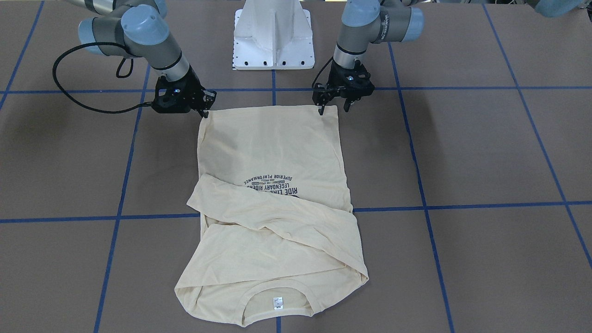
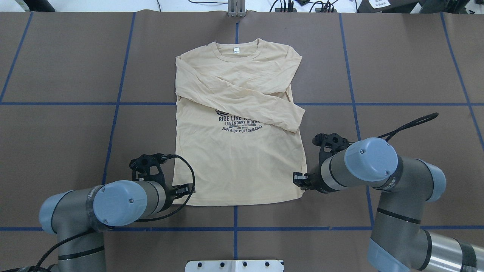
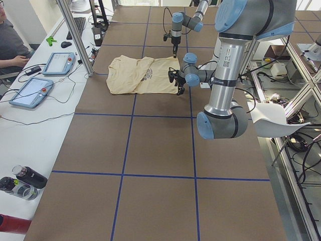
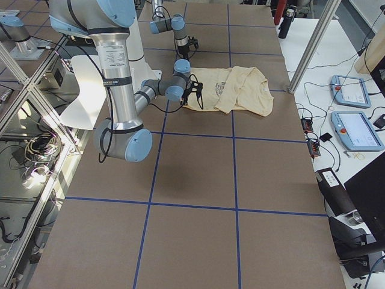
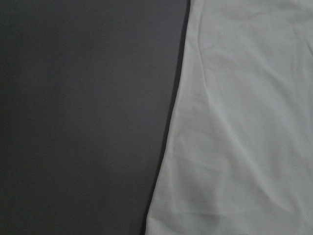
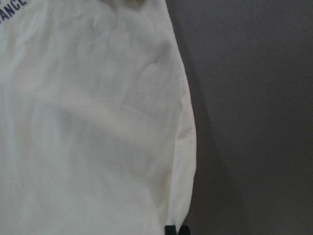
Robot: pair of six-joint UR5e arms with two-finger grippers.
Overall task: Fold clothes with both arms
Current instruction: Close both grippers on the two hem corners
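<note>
1. The brown surface point(image 2: 397, 68) shows on every side of the shirt.
2. The shirt point(image 2: 242, 166) lies flat, print up. Both sleeves are already crossed over its chest, and its hem is on the robot's side.
3. The left arm point(image 2: 113, 202) and the right arm point(image 2: 370, 158) each reach in to one hem corner of the shirt.
4. The left claw point(image 1: 334, 110) has its jaws apart, straddling its hem corner, with nothing pinched yet. The right claw point(image 1: 206, 111) sits right at the other hem corner, and it's closed on the cloth.
5. The neck label point(image 2: 236, 49) is inside the shirt's collar, at the end away from the hem.

My guess is this is the grab for the hem-to-collar fold. Next, the left claw needs a firm pinch too, then both need an even lift toward the collar so the shirt doesn't skew.
</note>
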